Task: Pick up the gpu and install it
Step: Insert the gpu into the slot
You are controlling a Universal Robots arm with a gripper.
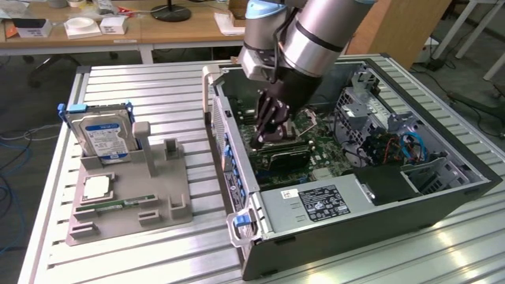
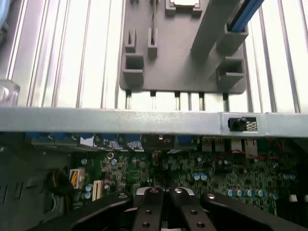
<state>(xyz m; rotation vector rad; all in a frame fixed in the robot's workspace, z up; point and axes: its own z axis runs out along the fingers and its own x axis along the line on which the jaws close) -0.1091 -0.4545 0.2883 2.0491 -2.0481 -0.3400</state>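
Note:
My gripper (image 1: 264, 141) reaches down into the open computer case (image 1: 236, 195), just above the green motherboard (image 1: 316, 155). Its black fingers are pressed together on the upper edge of the gpu (image 1: 290, 157), a dark flat card hanging under the fingertips close to the board. In the wrist view the gripper (image 2: 163, 193) has its fingers (image 2: 147, 211) drawn in tight, with a thin silver strip showing between the tips. Whether the card's lower edge sits in a slot is hidden by the fingers.
A grey parts holder (image 1: 126, 207) stands on the slatted table at the exterior view's left, with a blue-labelled hard drive (image 1: 103, 137), a processor chip (image 1: 96, 186) and a green memory stick (image 1: 118, 204). The case wall (image 2: 144, 120), power supply (image 1: 316, 204) and drive cage (image 1: 371, 118) hem in the gripper.

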